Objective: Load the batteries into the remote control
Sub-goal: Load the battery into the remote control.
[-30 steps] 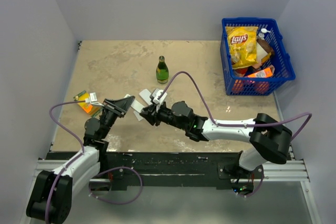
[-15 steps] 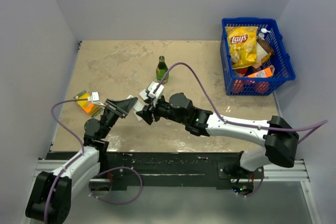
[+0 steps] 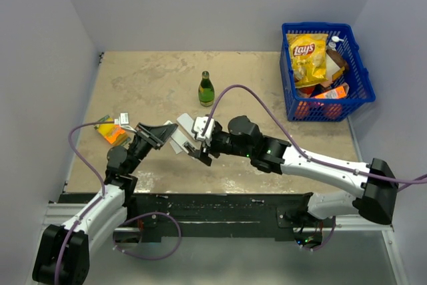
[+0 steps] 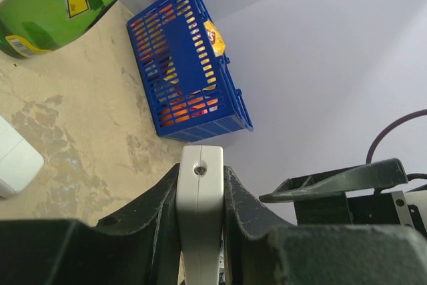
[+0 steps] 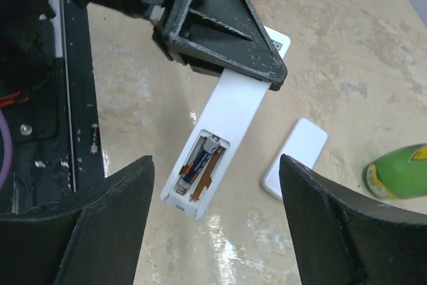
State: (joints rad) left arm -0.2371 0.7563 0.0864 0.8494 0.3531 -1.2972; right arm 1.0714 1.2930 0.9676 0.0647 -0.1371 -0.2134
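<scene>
Battery [image 5: 199, 159] seated in remote [image 5: 235, 106]; right hand [image 3: 202, 151] just opened, empty, pulled back; left hand [image 3: 155, 136] clamps remote; one more to load.

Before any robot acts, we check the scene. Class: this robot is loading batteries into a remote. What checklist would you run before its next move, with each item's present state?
1. Slim white plastic remote control clamped in left gripper: ok.
2. Battery compartment uncovered, facing the right wrist camera: ok.
3. One small cylindrical battery lying in it: ok.
4. Second slot filled: not ok, it looks empty.
5. Right gripper open and holding nothing: ok.
6. Where the other battery is: cannot tell.
</scene>
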